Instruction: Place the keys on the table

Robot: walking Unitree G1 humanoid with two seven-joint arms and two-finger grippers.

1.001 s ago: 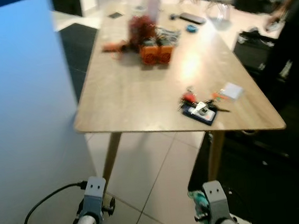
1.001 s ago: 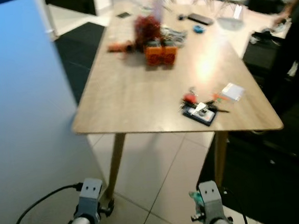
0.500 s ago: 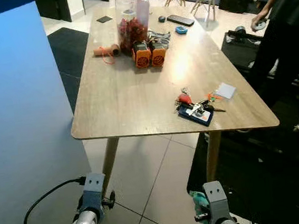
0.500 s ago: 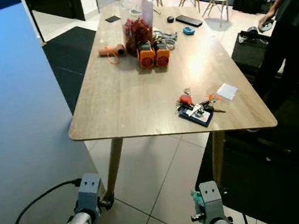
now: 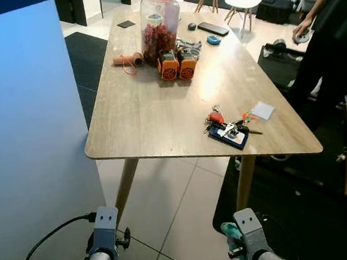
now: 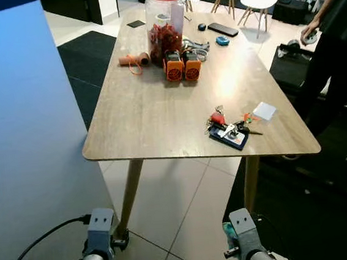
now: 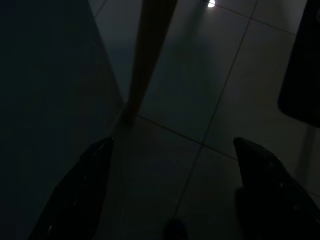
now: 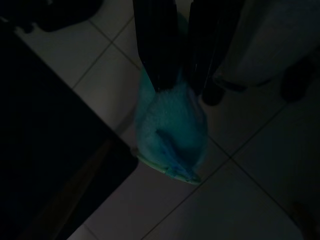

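My right gripper (image 8: pixel 179 87) hangs low over the tiled floor, shut on a teal fuzzy object (image 8: pixel 172 132) that dangles below the fingers. Whether keys hang from it cannot be made out in the dark. The same teal object (image 5: pixel 231 234) shows beside my right wrist. The wooden table (image 5: pixel 153 113) stands ahead, its near edge well above and beyond both arms. A bunch of keys with a red tag (image 5: pixel 225 125) lies on a dark blue case near the table's right front corner. My left gripper (image 7: pixel 172 145) hangs idle and open above the floor by a table leg (image 7: pixel 145 55).
A red-lidded jar (image 5: pixel 159 22), two orange items (image 5: pixel 178 65), a phone (image 5: pixel 213 28) and a white card (image 5: pixel 262 110) sit on the table. A blue panel (image 5: pixel 26 132) stands close on the left. A person in black (image 5: pixel 331 47) stands at the right, above a dark rug (image 5: pixel 292 211).
The whole picture has shifted slightly and sharpened as the camera moved. Both arms have shifted a little, but the things on the table have not moved.
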